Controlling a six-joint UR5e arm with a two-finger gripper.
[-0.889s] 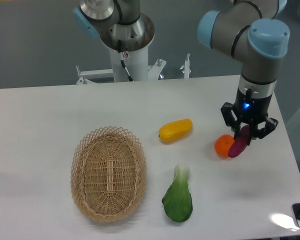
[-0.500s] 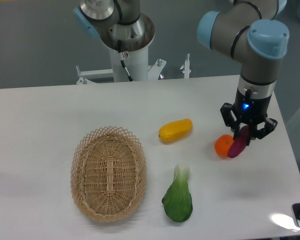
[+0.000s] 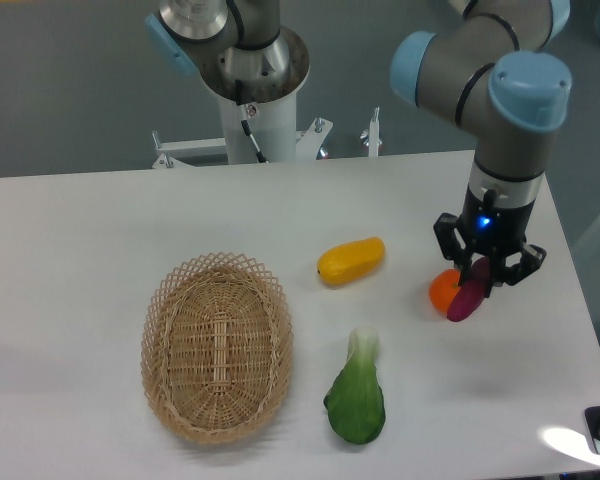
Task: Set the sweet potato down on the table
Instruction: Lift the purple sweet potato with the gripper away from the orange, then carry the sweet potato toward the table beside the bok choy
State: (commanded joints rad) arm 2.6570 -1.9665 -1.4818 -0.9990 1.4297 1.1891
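Note:
My gripper [image 3: 480,274] is at the right side of the white table [image 3: 100,220], pointing down. It is shut on the magenta-purple sweet potato [image 3: 467,300], which hangs tilted from the fingers with its lower end well above the tabletop. It does not touch the surface. The sweet potato partly covers the round orange [image 3: 442,290], which sits on the table just to its left.
A yellow-orange oblong fruit [image 3: 351,260] lies mid-table. A green leafy bok choy [image 3: 357,396] lies near the front edge. An oval wicker basket [image 3: 217,345] stands front left. The robot base [image 3: 250,95] is at the back.
The gripper with the sweet potato has moved slightly left and down, toward the front. Nothing else has moved.

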